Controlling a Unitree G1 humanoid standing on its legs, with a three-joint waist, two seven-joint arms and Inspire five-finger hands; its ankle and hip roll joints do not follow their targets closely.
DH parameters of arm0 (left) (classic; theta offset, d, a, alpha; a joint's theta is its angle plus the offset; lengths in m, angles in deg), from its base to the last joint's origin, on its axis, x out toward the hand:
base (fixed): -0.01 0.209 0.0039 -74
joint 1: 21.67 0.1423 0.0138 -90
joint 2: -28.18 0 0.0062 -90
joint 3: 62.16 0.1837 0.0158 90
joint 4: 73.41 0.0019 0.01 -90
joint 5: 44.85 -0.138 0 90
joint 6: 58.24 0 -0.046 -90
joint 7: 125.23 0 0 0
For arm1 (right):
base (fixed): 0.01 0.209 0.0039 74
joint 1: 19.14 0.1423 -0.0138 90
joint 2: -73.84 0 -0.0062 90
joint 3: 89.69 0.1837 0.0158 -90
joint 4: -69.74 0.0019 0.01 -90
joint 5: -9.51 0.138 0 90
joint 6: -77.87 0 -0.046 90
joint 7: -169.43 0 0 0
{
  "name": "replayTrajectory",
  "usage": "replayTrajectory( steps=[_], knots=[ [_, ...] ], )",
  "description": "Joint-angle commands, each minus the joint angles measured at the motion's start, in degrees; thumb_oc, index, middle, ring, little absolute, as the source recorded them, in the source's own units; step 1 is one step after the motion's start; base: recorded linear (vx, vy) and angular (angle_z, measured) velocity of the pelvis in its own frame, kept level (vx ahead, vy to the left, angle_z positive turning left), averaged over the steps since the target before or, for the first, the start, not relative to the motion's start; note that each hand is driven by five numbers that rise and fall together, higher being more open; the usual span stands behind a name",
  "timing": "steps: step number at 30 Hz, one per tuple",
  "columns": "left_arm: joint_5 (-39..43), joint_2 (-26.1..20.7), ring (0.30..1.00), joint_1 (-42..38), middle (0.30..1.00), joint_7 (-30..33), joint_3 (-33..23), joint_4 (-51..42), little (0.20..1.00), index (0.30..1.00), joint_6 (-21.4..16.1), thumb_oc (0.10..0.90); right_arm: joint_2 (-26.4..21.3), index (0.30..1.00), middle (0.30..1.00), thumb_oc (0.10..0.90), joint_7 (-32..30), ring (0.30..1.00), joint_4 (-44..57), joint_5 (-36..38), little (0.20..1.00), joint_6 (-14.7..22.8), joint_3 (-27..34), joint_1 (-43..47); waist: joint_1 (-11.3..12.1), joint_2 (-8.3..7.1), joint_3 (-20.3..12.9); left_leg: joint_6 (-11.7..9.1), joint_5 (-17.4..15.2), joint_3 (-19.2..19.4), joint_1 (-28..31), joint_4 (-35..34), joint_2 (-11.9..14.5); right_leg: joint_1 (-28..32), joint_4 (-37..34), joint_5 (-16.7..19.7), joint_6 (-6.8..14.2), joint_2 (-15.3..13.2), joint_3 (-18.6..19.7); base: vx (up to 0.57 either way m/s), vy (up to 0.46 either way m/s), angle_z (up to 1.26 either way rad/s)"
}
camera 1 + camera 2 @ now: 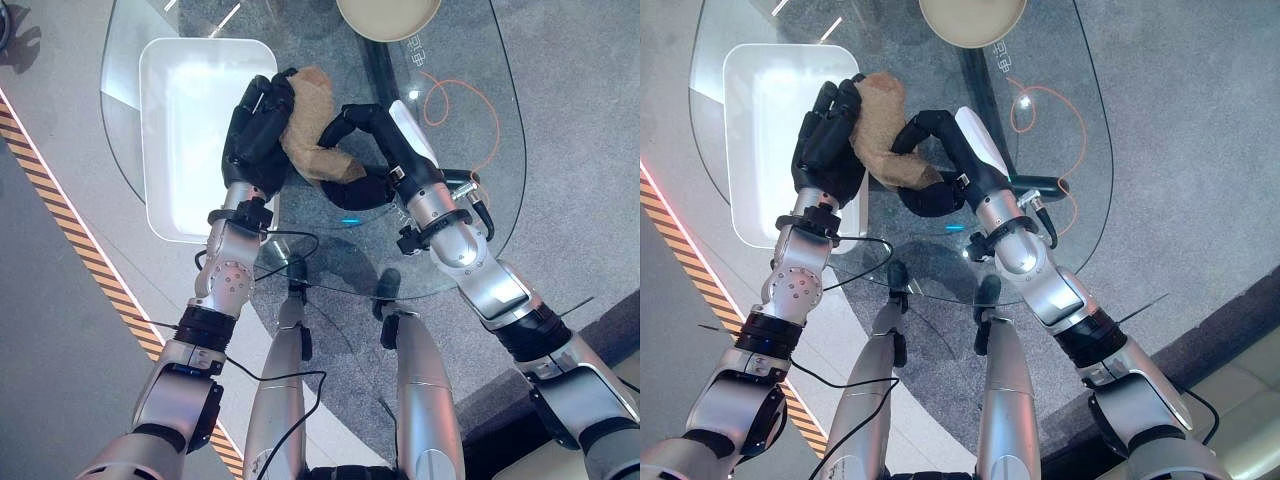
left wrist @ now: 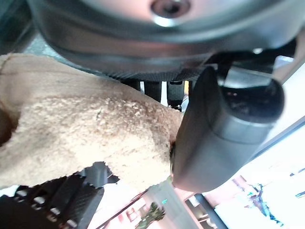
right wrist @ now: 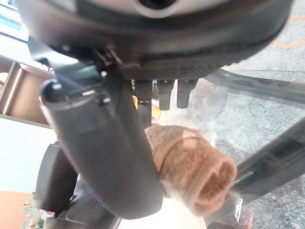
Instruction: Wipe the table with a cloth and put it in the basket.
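- Cloth [image 1: 312,130] is hanging bunched between both hands, above the glass worktop [image 1: 470,215] and just beside the white basket [image 1: 190,215], not yet inside it.
- Judging progress: wiping looks finished or nearly so, since the cloth is gathered up rather than spread flat; the drop into the basket is what is remaining.
- Left hand [image 1: 255,130] is sitting at the basket's near rim, its fingers [image 1: 825,115] curling against the cloth's upper end; in the left wrist view the thumb is pressing the tan pile against the palm, so it is clamping on the cloth.
- Right hand [image 1: 375,150] is reaching in from the other side, fingers hooking round the cloth's lower end; the right wrist view is showing a rolled end of cloth [image 3: 200,174] lying near the open thumb.
- Only the left hand is gripping; looks like the right is open and just steadying the cloth.
- An orange cord [image 1: 460,105] is lying on the glass, well apart.
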Motion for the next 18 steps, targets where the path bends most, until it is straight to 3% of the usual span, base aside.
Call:
replayTrajectory(
  steps=[1, 18],
  knots=[
    [-0.05, 0.82, 0.300, -6.46, 0.300, -1.70, -1.25, -8.24, 0.200, 0.300, -7.98, 0.100, 1.90, 0.900, 0.900, 0.800, -2.68, 0.900, 3.78, -1.63, 0.900, 5.12, 4.49, 7.25, 0.86, -1.26, -1.52, 1.82, -10.20, 2.59, 1.52, 6.04, -3.81, 3.51, -10.88, 5.03, 3.19, 3.20, 1.12, 0.00, 0.000, 0.00],
    [-5.14, 2.36, 0.300, -6.84, 0.300, 8.46, -4.20, -8.62, 0.200, 0.300, -17.73, 0.100, 2.96, 0.900, 0.900, 0.800, -2.68, 0.900, 3.07, -2.55, 0.900, 5.48, 5.60, 7.51, 1.30, -1.48, -1.52, 1.59, -10.06, 2.07, 1.63, 5.84, -4.14, 3.92, -11.22, 4.84, 3.04, 3.06, 0.72, 0.00, -0.002, 0.00]
  ],
)
